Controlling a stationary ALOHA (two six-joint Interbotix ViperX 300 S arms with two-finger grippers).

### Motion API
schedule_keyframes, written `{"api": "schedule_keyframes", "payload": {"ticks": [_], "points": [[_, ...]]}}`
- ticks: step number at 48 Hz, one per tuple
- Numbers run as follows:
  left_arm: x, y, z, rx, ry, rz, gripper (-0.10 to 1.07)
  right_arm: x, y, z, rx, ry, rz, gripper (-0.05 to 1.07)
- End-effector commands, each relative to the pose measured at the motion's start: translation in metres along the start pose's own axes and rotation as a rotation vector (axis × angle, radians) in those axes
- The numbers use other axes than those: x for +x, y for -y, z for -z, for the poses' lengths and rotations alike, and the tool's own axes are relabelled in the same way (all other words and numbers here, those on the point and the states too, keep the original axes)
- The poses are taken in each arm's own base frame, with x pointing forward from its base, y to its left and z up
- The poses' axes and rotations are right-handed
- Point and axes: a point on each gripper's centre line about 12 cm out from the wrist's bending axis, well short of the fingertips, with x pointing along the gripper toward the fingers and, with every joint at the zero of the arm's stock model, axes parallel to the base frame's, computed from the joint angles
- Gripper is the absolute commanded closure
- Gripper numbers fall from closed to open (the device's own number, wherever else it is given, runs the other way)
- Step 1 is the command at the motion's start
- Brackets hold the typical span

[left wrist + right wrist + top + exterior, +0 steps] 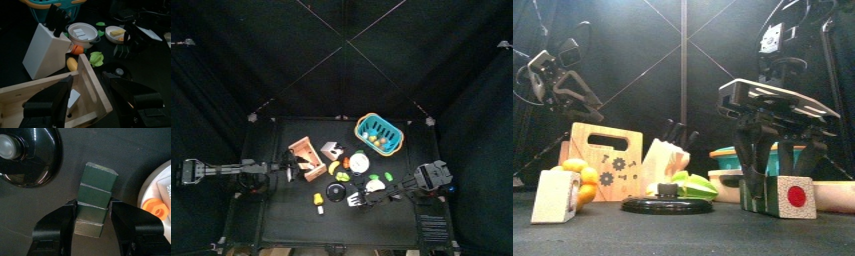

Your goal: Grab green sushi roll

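Note:
The green sushi roll (780, 195) stands on the table at the front right, dark green on its side with a white and red end face. In the right wrist view the roll (93, 193) lies lengthwise between my two jaws. My right gripper (92, 204) hangs straight down over it, open, with one jaw close on each side; in the front view the gripper (767, 172) reaches down around the roll's top. My left gripper (90, 80) is open and empty at the left, near the wooden box (60, 100).
A black pot lid (667, 205) lies left of the roll, with a green leaf toy (694, 187) behind it. A white bowl (731, 185), a blue basket (378, 130), a knife block (664, 160), the wooden box (604, 160) and orange fruit (577, 175) stand behind and to the left.

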Motion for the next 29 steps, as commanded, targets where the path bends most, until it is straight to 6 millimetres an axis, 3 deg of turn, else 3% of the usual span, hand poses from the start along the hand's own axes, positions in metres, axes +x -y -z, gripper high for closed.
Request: {"api": "schedule_keyframes", "payload": {"ticks": [1,9,29], "points": [[0.001,0.0,-0.005,-0.005,0.016,-0.001,0.1,-0.025,-0.01,-0.009,0.011,0.018,-0.068,0.37],[0.001,0.0,-0.005,-0.006,0.016,-0.001,0.1,-0.041,-0.011,-0.017,-0.002,0.053,-0.077,0.37],[0.001,0.0,-0.005,-0.006,0.016,0.0,0.1,-0.047,-0.01,-0.023,-0.029,0.064,-0.086,0.38]]}}
